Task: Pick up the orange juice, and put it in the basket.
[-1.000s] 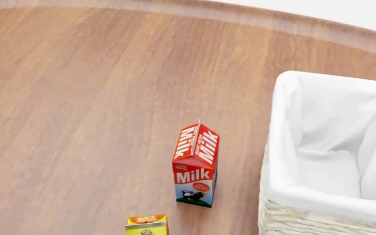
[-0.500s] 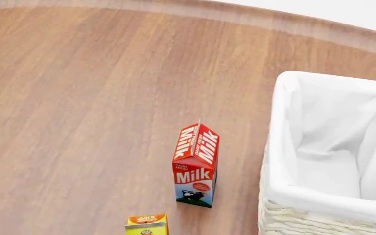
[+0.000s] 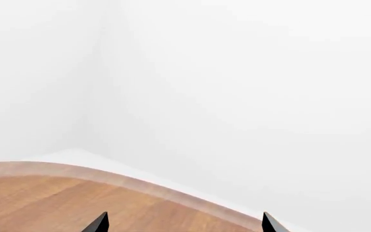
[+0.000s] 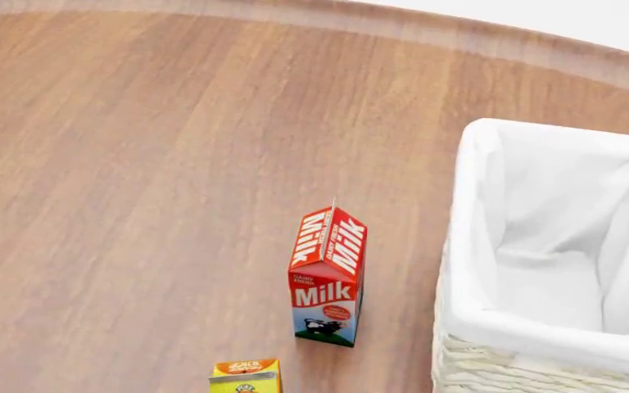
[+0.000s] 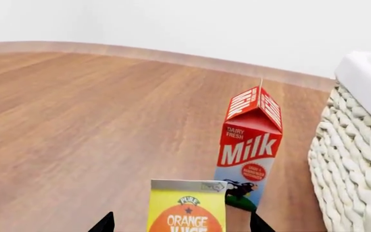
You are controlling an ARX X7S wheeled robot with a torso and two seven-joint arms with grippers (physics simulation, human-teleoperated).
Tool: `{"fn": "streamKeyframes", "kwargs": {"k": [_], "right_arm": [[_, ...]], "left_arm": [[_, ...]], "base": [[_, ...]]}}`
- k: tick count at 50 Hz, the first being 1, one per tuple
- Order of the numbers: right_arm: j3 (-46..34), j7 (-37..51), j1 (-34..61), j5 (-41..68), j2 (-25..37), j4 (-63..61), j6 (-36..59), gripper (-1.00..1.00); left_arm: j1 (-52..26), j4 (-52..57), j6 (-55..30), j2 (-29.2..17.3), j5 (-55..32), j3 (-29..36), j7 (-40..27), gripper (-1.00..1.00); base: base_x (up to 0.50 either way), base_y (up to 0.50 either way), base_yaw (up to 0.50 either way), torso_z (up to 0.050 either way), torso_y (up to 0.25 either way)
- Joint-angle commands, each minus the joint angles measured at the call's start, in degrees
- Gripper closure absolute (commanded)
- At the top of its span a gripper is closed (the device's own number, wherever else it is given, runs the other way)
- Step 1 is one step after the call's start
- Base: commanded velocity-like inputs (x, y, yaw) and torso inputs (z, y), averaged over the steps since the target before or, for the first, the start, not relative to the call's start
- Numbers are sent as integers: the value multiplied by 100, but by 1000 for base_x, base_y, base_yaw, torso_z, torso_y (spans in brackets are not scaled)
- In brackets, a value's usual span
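The orange juice [image 4: 246,377] stands at the head view's bottom edge, only its yellow-orange top showing. In the right wrist view the orange juice [image 5: 187,208] stands upright right in front of the camera. My right gripper [image 5: 182,224] is open, its dark fingertips [image 5: 105,224] on either side of the carton with gaps between. The basket [image 4: 478,205], cream wicker with a white liner, stands at the right; its woven wall shows in the right wrist view [image 5: 349,159]. My left gripper [image 3: 184,224] is open and empty over the wooden table. Neither gripper shows in the head view.
A red-and-white Milk carton [image 4: 328,278] stands upright between the orange juice and the basket, just behind the juice in the right wrist view [image 5: 249,145]. The wooden table's curved far edge [image 4: 402,24] meets a white wall. The left wrist view shows that edge [image 3: 140,186].
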Motion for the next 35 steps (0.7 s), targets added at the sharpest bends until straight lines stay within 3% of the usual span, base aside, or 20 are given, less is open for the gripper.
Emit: {"fn": "streamKeyframes", "kwargs": {"k": [1, 35], "right_arm": [[36, -2, 146, 160, -21, 238, -56, -100], [78, -41, 640, 598, -116, 1343, -514, -100]], "left_arm": [[18, -41, 60, -27, -9, -8, -5, -100], [27, -120, 154, -79, 43, 94, -35, -100]], "base": [[0, 0, 0, 0, 0], [0, 0, 0, 0, 0]]}}
